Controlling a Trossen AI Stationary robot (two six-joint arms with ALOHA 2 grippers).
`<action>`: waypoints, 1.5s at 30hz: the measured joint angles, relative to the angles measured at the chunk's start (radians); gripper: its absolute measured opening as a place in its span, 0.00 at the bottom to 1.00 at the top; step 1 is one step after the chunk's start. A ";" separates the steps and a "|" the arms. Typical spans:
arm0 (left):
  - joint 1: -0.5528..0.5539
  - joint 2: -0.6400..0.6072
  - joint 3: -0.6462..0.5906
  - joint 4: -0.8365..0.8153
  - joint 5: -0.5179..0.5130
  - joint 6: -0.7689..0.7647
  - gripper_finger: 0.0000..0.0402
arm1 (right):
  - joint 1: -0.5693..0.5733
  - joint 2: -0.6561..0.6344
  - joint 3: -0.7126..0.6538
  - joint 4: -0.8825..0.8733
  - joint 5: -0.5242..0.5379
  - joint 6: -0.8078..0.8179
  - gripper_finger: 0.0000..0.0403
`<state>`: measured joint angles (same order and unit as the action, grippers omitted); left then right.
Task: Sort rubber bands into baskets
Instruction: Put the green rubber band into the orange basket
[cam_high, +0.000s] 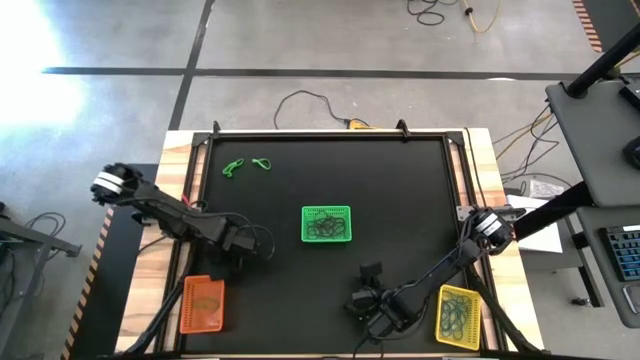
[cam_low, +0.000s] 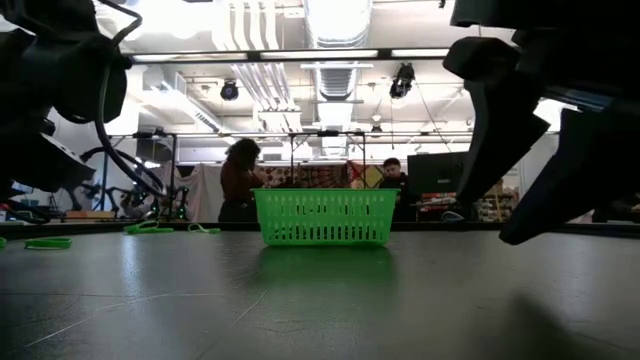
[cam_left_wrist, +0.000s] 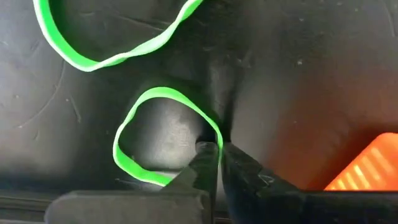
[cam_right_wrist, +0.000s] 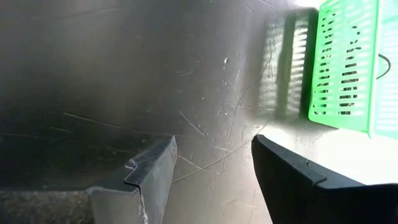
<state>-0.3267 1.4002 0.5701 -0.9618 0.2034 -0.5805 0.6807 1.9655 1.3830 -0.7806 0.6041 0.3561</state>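
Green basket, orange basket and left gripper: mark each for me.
green basket (cam_high: 327, 212), high view, its far rim.
orange basket (cam_high: 186, 310), high view, its left wall.
left gripper (cam_left_wrist: 218, 148), left wrist view, shut fingertips pinching a green rubber band (cam_left_wrist: 127, 163).

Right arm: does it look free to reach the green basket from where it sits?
Probably yes. The right gripper hangs open over bare mat, and the high view shows nothing lying between it and the green basket. The left gripper, shut on a green rubber band, is off to the side.
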 joint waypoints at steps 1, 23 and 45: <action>0.000 0.003 0.006 -0.007 -0.002 -0.004 0.00 | 0.000 -0.001 0.000 0.000 0.000 0.000 0.51; -0.184 -0.001 0.484 -0.358 0.179 -0.310 0.00 | 0.002 -0.009 0.000 0.000 0.000 0.026 0.51; -0.560 0.089 0.273 0.054 0.168 -0.722 0.00 | -0.016 -0.016 0.000 0.006 0.003 -0.027 0.51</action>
<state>-0.8869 1.4893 0.8430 -0.9076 0.3715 -1.3028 0.6650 1.9499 1.3834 -0.7750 0.6067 0.3290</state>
